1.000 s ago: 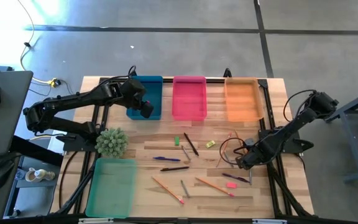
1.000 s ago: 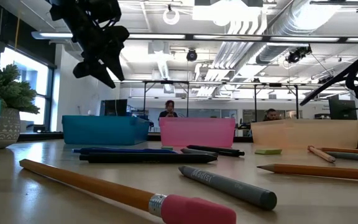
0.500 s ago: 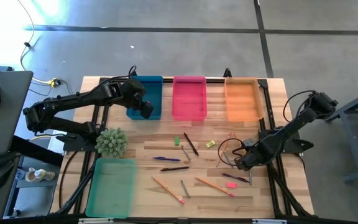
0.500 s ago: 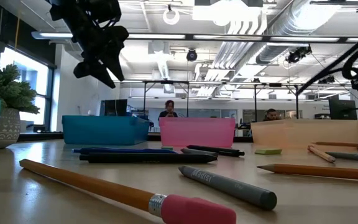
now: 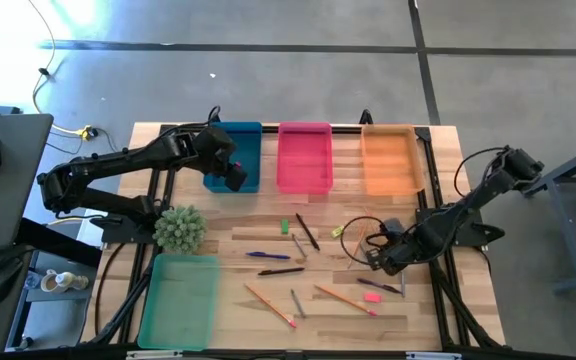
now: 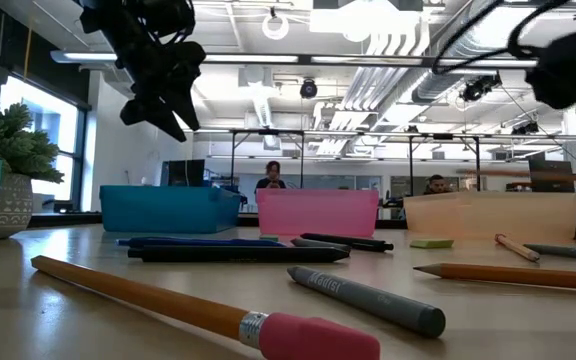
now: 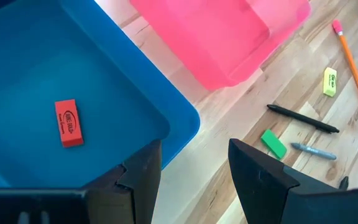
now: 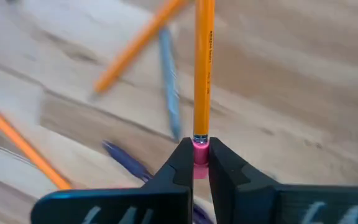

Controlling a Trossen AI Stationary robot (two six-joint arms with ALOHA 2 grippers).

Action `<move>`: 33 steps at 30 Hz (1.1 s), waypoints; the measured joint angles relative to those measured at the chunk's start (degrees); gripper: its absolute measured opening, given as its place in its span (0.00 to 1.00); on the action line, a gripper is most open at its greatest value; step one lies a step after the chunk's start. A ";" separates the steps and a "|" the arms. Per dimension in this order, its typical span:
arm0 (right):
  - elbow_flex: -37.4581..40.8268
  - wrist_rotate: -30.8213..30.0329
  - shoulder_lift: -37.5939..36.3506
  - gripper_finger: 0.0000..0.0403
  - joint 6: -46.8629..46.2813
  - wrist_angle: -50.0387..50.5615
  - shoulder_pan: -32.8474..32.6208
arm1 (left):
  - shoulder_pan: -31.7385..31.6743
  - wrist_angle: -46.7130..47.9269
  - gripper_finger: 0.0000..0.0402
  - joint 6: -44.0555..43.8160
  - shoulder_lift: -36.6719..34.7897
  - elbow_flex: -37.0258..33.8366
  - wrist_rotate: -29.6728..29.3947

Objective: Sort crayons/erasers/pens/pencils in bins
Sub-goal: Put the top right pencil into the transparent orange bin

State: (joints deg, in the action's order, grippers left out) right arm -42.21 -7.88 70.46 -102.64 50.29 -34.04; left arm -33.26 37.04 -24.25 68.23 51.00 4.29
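Our right gripper (image 8: 195, 163) pinches a pencil (image 8: 202, 68) by its eraser end near the desk's right edge; we should carry it level to a bin (image 5: 389, 160), while the left gripper (image 7: 194, 171) waits spread over the blue bin (image 7: 55, 68)

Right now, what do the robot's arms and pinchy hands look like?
Both arms are thin, black and jointed like bendy sticks. The left gripper has two flat, dark, blocky fingers with squared tips. The right gripper has the same dark fingers, narrowing toward the ends. Black cables loop beside the right arm. Pale stripe markings show on them.
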 joint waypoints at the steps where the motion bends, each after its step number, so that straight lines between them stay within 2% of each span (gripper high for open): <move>1: -0.52 -0.95 0.00 0.01 0.76 0.36 0.57 | 0.00 0.00 0.43 0.03 0.00 0.00 0.00; 19: -6.91 -11.78 -2.40 0.01 16.52 9.10 19.32 | 0.00 -0.02 0.43 2.01 0.00 0.00 0.01; 33: -6.91 -14.84 -10.02 0.01 41.17 8.73 41.27 | 0.00 -0.04 0.43 1.99 0.00 0.00 0.01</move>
State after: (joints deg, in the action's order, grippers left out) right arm -49.12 -22.72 60.43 -61.47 59.02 7.23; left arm -33.26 36.99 -22.26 68.23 51.00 4.29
